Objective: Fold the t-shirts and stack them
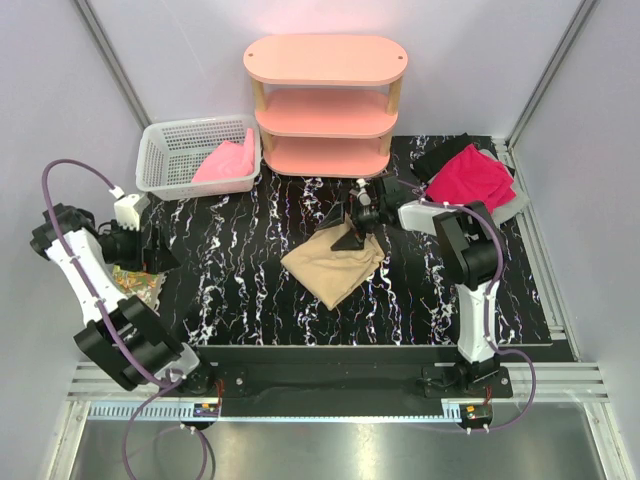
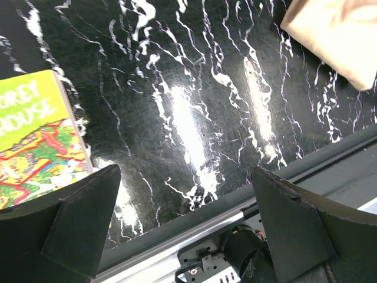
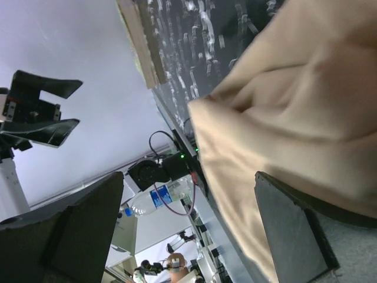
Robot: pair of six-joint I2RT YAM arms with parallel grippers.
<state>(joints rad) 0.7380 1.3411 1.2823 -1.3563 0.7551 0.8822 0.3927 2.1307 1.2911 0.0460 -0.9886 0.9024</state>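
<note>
A tan-beige t-shirt (image 1: pixel 335 265) lies folded in a rough square in the middle of the black marble table (image 1: pixel 250 280). My right gripper (image 1: pixel 350 228) hovers open over its far corner, and the tan cloth (image 3: pixel 294 118) fills much of the right side of the right wrist view with nothing between the fingers (image 3: pixel 294 230). A magenta-red t-shirt (image 1: pixel 470 178) lies bunched at the back right on top of a black one (image 1: pixel 440 155). A light pink t-shirt (image 1: pixel 225 163) sits in the basket. My left gripper (image 1: pixel 160 252) is open at the table's left side, empty (image 2: pixel 185 206), far from the tan t-shirt (image 2: pixel 336 29).
A white mesh basket (image 1: pixel 165 150) stands at the back left. A pink three-tier shelf (image 1: pixel 325 100) stands at the back centre. A colourful book (image 1: pixel 140 287) lies by the left edge, below my left gripper, and shows in the left wrist view (image 2: pixel 35 135).
</note>
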